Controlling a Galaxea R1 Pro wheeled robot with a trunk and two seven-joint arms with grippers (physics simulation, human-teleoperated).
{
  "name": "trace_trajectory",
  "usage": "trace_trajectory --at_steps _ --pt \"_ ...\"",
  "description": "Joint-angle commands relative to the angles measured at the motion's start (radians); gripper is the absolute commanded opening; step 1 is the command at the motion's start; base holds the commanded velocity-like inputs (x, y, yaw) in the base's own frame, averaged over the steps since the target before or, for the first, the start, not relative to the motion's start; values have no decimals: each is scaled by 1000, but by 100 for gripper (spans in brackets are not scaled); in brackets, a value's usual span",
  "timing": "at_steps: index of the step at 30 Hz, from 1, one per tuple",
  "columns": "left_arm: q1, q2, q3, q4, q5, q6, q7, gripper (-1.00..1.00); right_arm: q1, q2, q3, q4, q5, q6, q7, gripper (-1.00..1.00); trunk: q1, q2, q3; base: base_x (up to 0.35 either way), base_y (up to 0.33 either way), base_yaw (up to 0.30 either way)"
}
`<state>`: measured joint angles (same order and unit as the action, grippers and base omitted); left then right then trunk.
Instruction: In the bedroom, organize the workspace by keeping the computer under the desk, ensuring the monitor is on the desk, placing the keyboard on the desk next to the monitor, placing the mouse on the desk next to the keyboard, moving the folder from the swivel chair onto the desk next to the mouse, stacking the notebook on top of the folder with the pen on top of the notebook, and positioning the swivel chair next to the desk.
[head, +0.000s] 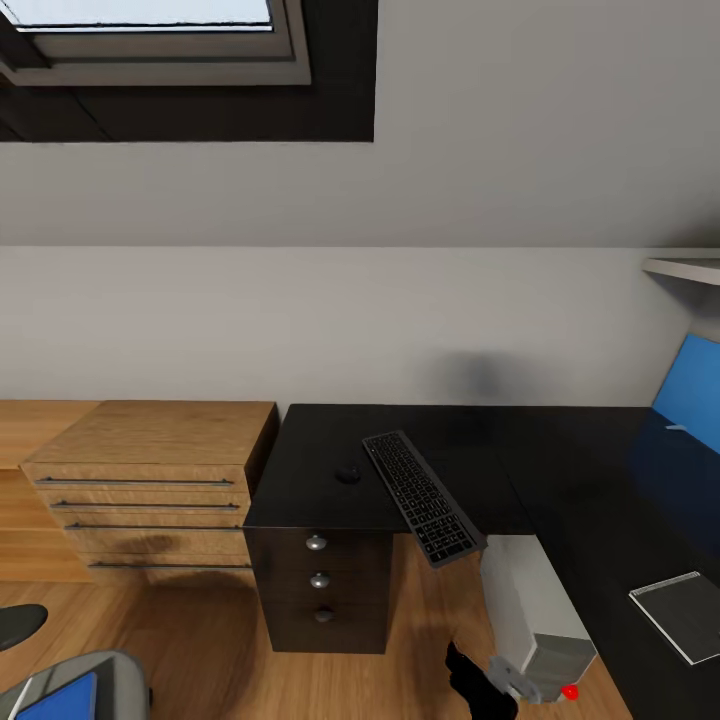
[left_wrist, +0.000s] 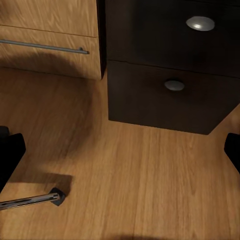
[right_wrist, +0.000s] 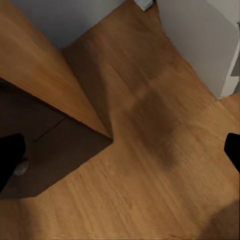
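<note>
Head view: the desk (head: 560, 470) has a glossy black top that bends toward the near right, with a blue back panel (head: 692, 390) at the far right and a dark drawer unit (head: 322, 585) with three round silver knobs under its left end. The keyboard (head: 422, 496), slim with a dark grey frame and black keys, lies slantwise on the top, its near end jutting past the desk's front edge. The mouse (head: 347, 474), a small dark oval, sits just left of it, apart from it. Under the desk stands the computer (head: 535, 610), a boxy white to light-grey tower. A grey notebook (head: 682, 615) lies on the desk at the near right. Left of the desk stands a light wooden chest (head: 150, 480) with long bar handles. At the near left corner, the bright-blue folder (head: 62, 700) rests on the grey seat of the swivel chair (head: 110, 672).

Left wrist view: the left gripper (left_wrist: 120, 147) is released, black fingertips (left_wrist: 10, 152) wide apart over the wood floor (left_wrist: 135, 185), facing the drawer unit; a chrome chair leg (left_wrist: 30, 200) shows.

Right wrist view: the right gripper (right_wrist: 122, 155) is likewise spread open over the floor, with the computer's white side beyond.
</note>
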<state>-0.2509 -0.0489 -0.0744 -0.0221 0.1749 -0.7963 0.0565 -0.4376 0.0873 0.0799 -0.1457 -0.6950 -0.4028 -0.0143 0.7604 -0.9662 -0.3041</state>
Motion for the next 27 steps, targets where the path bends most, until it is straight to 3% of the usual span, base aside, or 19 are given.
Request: trace_trajectory --at_steps 1,7,17,22,27 --pt "-1 0 -8 1 4 -3 7 100 -1 -1 12 26 4 -4 14 100 0 -1 -1 0 0 0" --pt "-1 1 -8 1 5 -3 7 100 -1 -6 15 91 21 -4 35 100 0 -1 -1 0 0 0" --pt "-1 1 -6 1 5 -2 8 100 0 -40 18 158 30 3 43 100 0 -1 -1 0 0 0" --pt "-1 1 -4 1 6 -2 8 100 1 -42 18 163 30 8 43 100 0 -1 -1 0 0 0" --pt "1 -27 -4 1 8 2 6 100 13 -22 25 161 18 7 47 100 -19 34 14 0 0 0"
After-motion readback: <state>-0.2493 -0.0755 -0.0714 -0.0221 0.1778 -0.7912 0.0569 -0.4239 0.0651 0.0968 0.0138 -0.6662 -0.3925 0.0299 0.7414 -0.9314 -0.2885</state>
